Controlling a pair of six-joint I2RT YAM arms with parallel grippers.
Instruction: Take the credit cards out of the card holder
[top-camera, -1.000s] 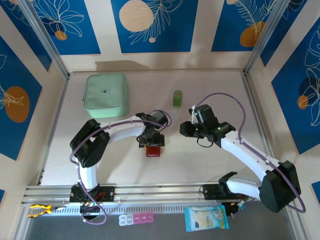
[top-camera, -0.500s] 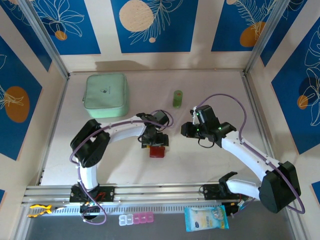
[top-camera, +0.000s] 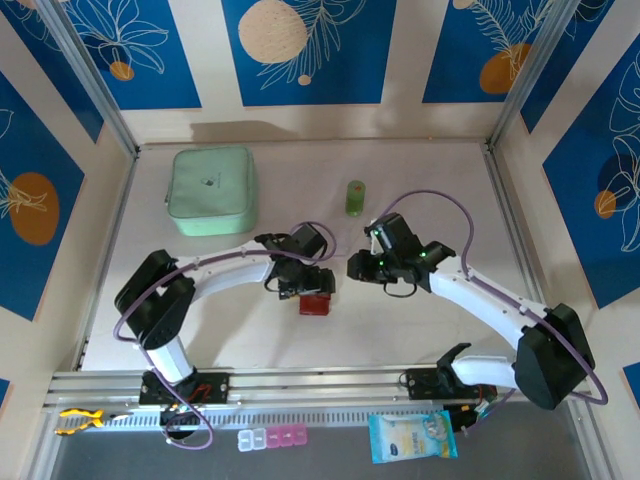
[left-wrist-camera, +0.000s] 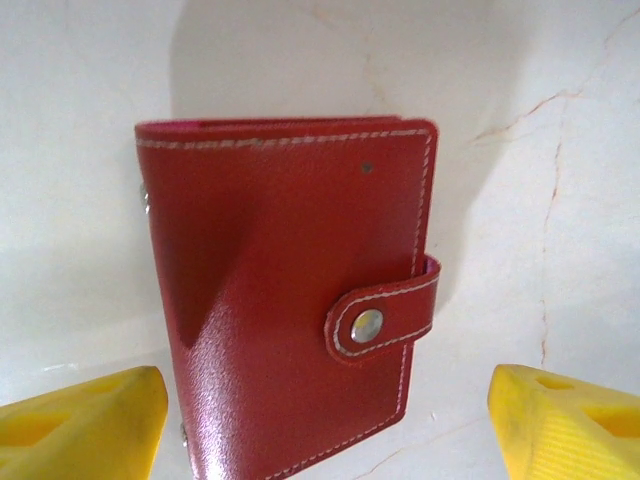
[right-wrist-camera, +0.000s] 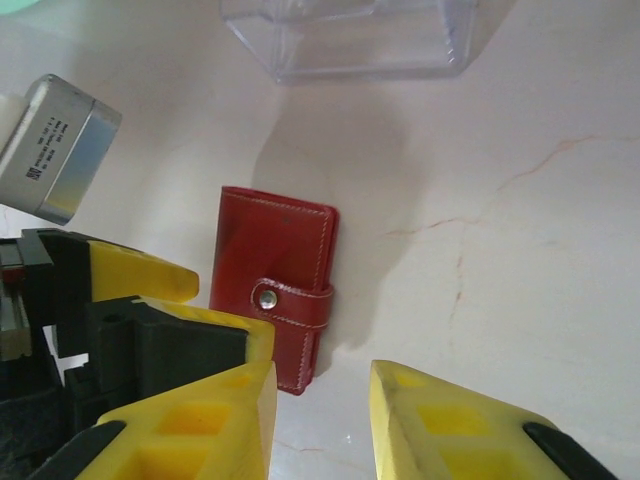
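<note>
looking down from the top camera, i see the card holder lying flat on the pale worktop, near the middle, a touch left of centre. it is closed, red cover up, with its strap tab snapped across one long edge.

the left hand hangs just on the far side of the holder, partly over it. on the left wrist camera its yellow fingers are spread wide, with the near end of the holder lying between them. one finger sits very close to the holder's edge and i cannot tell whether it touches; the other is clearly apart. nothing is pinched.

the right hand is to the right of the holder and a little farther back, not touching it. on its own camera its fingers stand a short way apart with bare worktop in the gap, and the holder lies beyond them, slightly to the left. a clear plastic box sits farther off in that view.

a mint-green pouch rests at the far left of the worktop and a small green cylinder stands far of centre, both well apart from the holder.
</note>
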